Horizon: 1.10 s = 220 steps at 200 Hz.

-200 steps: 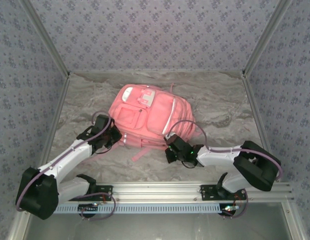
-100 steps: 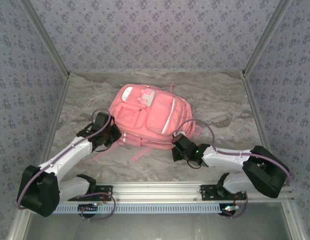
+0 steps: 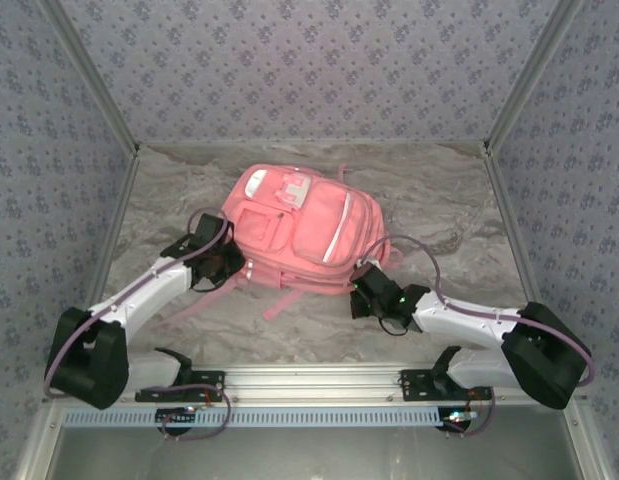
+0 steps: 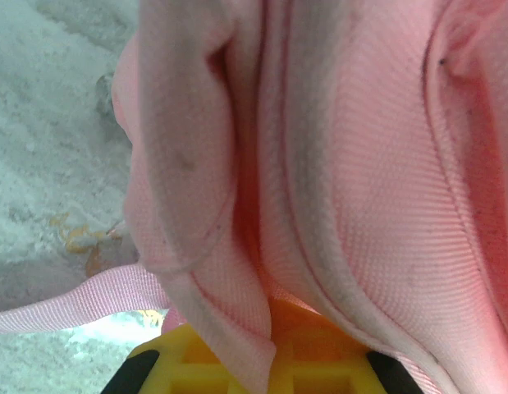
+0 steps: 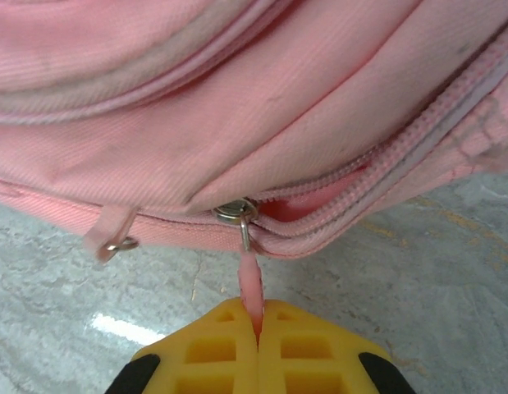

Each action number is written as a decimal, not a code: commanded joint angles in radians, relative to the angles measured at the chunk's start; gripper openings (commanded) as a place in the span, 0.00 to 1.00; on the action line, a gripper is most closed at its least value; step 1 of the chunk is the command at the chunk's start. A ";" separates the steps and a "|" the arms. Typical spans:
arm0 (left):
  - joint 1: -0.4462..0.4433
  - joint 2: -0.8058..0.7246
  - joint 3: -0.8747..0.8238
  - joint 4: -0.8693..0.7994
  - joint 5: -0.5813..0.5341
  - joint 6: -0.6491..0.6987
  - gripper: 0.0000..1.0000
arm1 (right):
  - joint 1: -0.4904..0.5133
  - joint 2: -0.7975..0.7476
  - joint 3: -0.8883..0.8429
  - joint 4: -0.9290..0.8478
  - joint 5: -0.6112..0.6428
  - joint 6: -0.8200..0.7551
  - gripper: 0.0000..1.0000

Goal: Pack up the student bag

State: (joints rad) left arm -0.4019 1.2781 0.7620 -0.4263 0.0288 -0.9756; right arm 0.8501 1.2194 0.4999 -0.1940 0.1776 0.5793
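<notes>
Bag (image 3: 294,235) fabric sits pinched between left fingers (image 4: 196,368), zipper pull (image 5: 250,287) between right fingers (image 5: 212,345).

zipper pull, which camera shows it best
Right wrist: the zipper pull is close-up, pinched in the right gripper. Top view: too small to tell. Left wrist: folds of the student bag instead.

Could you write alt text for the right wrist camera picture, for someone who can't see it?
The yellow right tool pinches the pink zipper pull of a pink backpack, a small gap open beside its metal slider. Grey marbled table lies beneath.
</notes>
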 commanded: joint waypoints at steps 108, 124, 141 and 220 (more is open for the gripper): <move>0.185 0.369 0.570 -0.137 0.143 0.198 0.48 | 0.067 0.367 0.325 0.162 -0.228 0.054 0.00; 0.206 0.279 0.499 -0.152 0.146 0.180 0.58 | 0.065 0.430 0.371 0.205 -0.275 0.109 0.00; 0.213 0.178 0.415 -0.159 0.180 0.178 0.61 | 0.058 0.488 0.419 0.247 -0.320 0.143 0.00; 0.163 -0.152 -0.093 0.237 0.368 0.049 0.66 | 0.061 0.582 0.475 0.376 -0.403 0.210 0.00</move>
State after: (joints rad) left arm -0.2119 1.1408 0.7273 -0.3740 0.3298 -0.8852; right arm 0.9123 1.7878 0.9550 0.1120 -0.1883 0.7486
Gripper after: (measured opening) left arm 0.660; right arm 0.047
